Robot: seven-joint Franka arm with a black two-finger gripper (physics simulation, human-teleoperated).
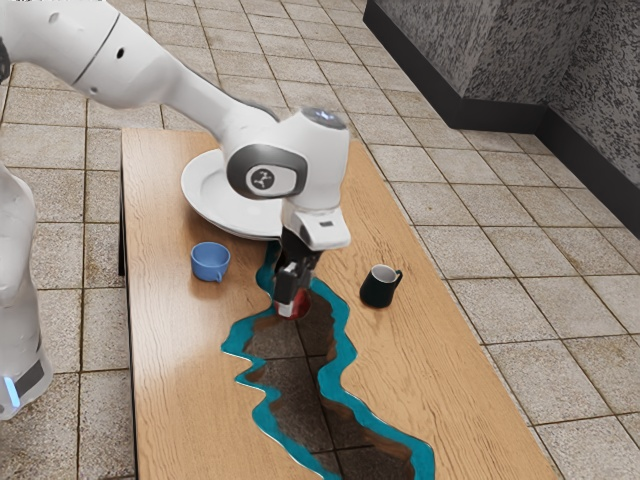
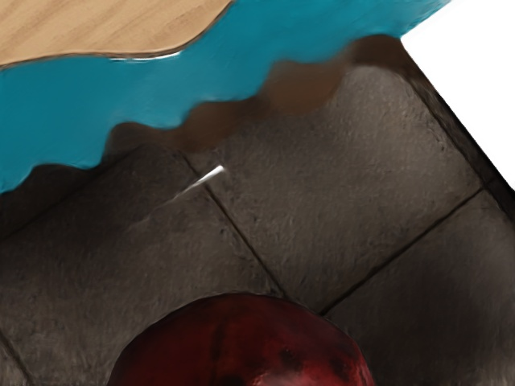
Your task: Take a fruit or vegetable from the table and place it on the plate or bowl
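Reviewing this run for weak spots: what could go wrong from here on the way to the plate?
The red fruit is round and glossy and the gripper grips only its upper part, so it may slip.
It is low, so a sideways carry could knock it against the rim of the plate.
The blue cup stands near that path.

A wooden table (image 1: 170, 350) stands on beige tiles (image 1: 480, 200) near a dark wall (image 1: 500, 50).

The plate (image 1: 215, 195) sits on the table (image 1: 180, 380) behind the fruit (image 1: 293, 306) — cup (image 1: 210, 262) at the exterior view's left, mug (image 1: 379, 286) right.
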